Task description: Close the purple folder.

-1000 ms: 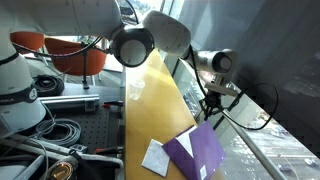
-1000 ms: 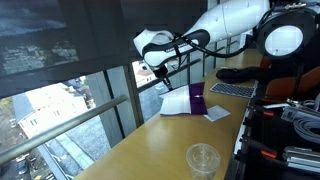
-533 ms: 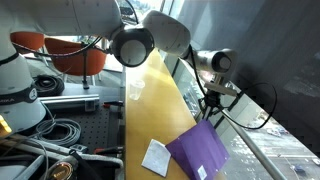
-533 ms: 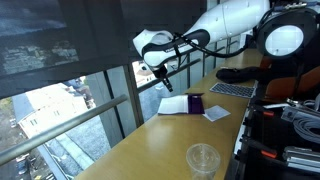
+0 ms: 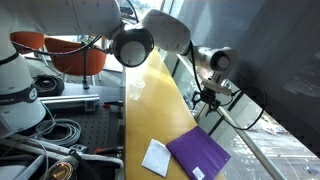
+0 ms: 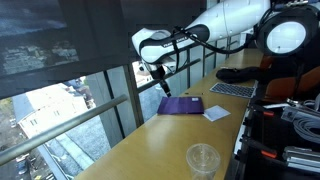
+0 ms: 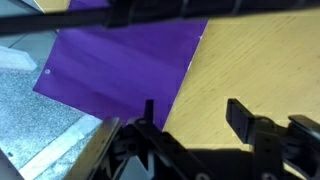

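Note:
The purple folder (image 5: 200, 155) (image 6: 182, 104) lies flat on the yellow wooden table (image 5: 150, 100), with its cover down and no white sheets showing. In the wrist view the purple folder (image 7: 120, 65) fills the upper left, its edge running down toward the left finger. My gripper (image 5: 203, 100) (image 6: 163, 88) (image 7: 194, 112) hovers above the folder's edge nearest the window, apart from it. The jaws stand wide, and the folder's edge and bare table show between them.
A small white square card (image 5: 156, 157) (image 6: 217, 113) lies beside the folder. A clear plastic cup (image 6: 203, 158) stands near the table's front end. A keyboard (image 6: 232, 90) sits further back. The window rail (image 6: 90, 115) runs along the table's edge.
The folder's raised cover has dropped flat and hidden the white sheets. My gripper has let go, opened its jaws and moved slightly sideways.

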{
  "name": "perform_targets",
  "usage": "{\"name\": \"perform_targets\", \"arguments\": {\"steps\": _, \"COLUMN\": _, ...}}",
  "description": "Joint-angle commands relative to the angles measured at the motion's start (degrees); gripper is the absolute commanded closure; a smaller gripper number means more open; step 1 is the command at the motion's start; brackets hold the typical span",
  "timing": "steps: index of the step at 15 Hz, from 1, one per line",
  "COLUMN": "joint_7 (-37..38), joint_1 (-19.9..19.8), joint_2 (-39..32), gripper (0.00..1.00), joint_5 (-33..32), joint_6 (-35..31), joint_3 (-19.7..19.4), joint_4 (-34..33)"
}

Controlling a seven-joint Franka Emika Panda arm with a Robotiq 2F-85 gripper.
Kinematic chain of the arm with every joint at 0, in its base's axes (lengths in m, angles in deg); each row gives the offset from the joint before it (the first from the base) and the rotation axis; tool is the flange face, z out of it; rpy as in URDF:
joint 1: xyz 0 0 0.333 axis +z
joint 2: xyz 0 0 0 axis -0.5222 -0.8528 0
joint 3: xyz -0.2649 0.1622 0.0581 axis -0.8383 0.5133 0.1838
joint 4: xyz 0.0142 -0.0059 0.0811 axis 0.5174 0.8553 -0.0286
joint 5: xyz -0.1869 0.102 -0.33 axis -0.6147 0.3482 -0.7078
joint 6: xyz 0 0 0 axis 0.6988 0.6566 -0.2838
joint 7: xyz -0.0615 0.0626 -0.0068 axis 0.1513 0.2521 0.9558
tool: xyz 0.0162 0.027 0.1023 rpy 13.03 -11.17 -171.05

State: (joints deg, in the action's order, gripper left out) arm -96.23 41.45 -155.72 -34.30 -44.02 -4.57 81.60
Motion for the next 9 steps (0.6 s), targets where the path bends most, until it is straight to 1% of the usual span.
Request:
{"name": "perform_targets", "arguments": {"steps": 1, "joint_7": 1.3, "joint_1": -0.4, "joint_2": 1.2, "gripper": 0.0, "joint_5": 3.4, "joint_6": -2.3, "joint_3": 2.8, "joint_4": 0.3}}
{"name": "perform_targets", "arguments": {"steps": 5, "joint_7": 4.6, "joint_1": 0.2, "joint_2": 1.6, "gripper": 0.0, "joint_5": 4.1, "joint_6": -6.1, "joint_3": 2.9, "joint_4": 0.3}}
{"name": "perform_targets", "arguments": {"steps": 6, "joint_7": 3.0, "joint_1": 0.2, "joint_2": 1.3, "gripper": 0.0, "joint_5": 3.3, "joint_6": -5.3, "joint_3": 2.5, "joint_4": 1.3}}
{"name": "perform_targets", "arguments": {"steps": 9, "joint_7": 4.1, "joint_1": 0.2, "joint_2": 1.5, "gripper": 0.0, "joint_5": 3.3, "joint_6": -6.3, "joint_3": 2.5, "joint_4": 1.3}}
